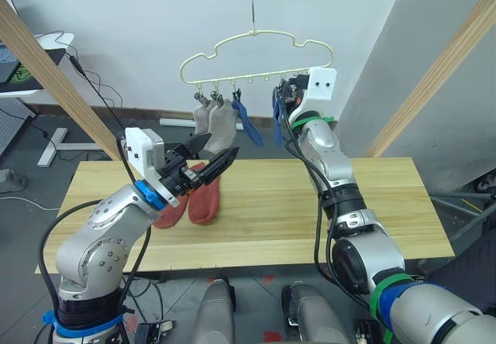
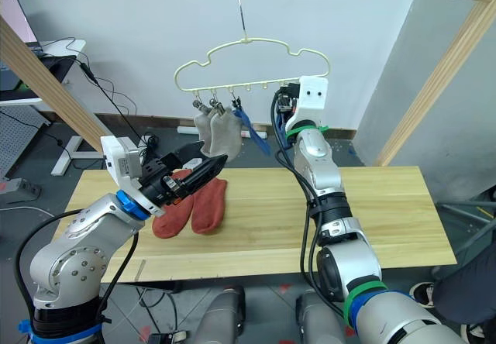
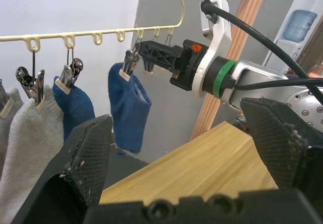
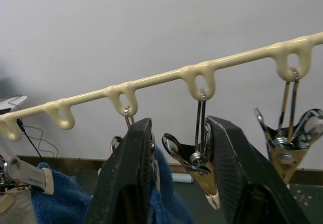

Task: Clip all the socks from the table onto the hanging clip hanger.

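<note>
Two red socks [image 2: 194, 204] are lying on the table [image 2: 372, 212] right under the open, empty left gripper [image 2: 203, 166]. Up high, the right gripper [image 1: 280, 96] is open around a clip on the clip hanger [image 1: 256, 57].

Both head eyes look forward and down over the table [image 1: 310, 204] and hanger [image 1: 256, 53], while each wrist camera sights closely along its own fingers, the two sharing the hanger's clip bar just beyond their jaws.
</note>
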Action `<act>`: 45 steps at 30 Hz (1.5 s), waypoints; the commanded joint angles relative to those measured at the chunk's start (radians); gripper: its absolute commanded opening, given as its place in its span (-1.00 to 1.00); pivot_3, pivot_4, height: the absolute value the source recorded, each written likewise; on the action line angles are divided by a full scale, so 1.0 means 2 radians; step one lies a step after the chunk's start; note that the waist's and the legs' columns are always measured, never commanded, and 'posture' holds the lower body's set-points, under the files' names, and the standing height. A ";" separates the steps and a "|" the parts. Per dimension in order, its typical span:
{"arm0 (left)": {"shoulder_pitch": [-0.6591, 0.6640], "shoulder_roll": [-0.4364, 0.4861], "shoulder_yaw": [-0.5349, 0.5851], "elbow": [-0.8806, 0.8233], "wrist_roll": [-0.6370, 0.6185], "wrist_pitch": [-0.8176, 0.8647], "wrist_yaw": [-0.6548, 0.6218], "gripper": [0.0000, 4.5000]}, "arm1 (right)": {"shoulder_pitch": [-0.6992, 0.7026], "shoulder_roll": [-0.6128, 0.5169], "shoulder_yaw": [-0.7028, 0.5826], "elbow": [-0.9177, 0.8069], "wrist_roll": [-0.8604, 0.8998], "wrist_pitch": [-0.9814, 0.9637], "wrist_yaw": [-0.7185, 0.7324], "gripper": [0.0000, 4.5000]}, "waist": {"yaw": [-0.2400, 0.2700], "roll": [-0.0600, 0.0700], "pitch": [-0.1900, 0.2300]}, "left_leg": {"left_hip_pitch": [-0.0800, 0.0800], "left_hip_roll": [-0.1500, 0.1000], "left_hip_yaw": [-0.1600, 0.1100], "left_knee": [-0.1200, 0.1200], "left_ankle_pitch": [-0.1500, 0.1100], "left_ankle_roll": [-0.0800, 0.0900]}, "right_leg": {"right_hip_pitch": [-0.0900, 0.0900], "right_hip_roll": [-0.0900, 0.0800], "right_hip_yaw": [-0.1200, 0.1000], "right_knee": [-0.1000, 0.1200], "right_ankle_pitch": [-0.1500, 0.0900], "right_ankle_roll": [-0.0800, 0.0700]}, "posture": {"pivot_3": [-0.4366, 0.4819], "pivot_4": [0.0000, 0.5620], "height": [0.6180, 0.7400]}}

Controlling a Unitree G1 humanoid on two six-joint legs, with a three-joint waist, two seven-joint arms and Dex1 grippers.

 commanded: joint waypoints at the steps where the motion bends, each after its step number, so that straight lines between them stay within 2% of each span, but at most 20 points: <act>1: -0.003 0.006 0.006 -0.021 -0.008 -0.005 0.000 1.00 | -0.019 0.001 -0.005 -0.006 0.006 -0.014 0.003 -0.22 | 0.000 0.000 0.000 | 0.000 0.000 0.000 0.000 0.000 0.000 | 0.000 0.000 0.000 0.000 0.000 0.000 | 0.20 -0.26 1.00; 16: -0.011 0.008 0.002 -0.010 -0.004 -0.005 -0.005 1.00 | -0.024 -0.002 -0.013 0.005 0.005 -0.020 0.008 -0.22 | 0.000 0.000 0.000 | 0.000 0.000 0.000 0.000 0.000 0.000 | 0.000 0.000 0.000 0.000 0.000 0.000 | 0.20 -0.26 1.00; 23: -0.011 0.007 0.000 -0.012 -0.004 -0.003 -0.002 1.00 | -0.022 -0.001 -0.015 0.004 0.008 -0.018 0.015 -0.97 | 0.000 0.000 0.000 | 0.000 0.000 0.000 0.000 0.000 0.000 | 0.000 0.000 0.000 0.000 0.000 0.000 | 0.19 -0.26 1.00; 24: -0.011 0.007 -0.001 -0.012 -0.004 -0.003 -0.001 1.00 | -0.022 -0.001 -0.016 0.004 0.008 -0.018 0.015 -0.99 | 0.000 0.000 0.000 | 0.000 0.000 0.000 0.000 0.000 0.000 | 0.000 0.000 0.000 0.000 0.000 0.000 | 0.19 -0.26 1.00; 45: -0.011 0.004 -0.007 -0.017 -0.004 -0.003 0.006 1.00 | -0.012 -0.016 -0.012 -0.011 0.001 -0.005 0.021 -0.99 | 0.000 0.000 0.000 | 0.000 0.000 0.000 0.000 0.000 0.000 | 0.000 0.000 0.000 0.000 0.000 0.000 | 0.17 -0.24 1.00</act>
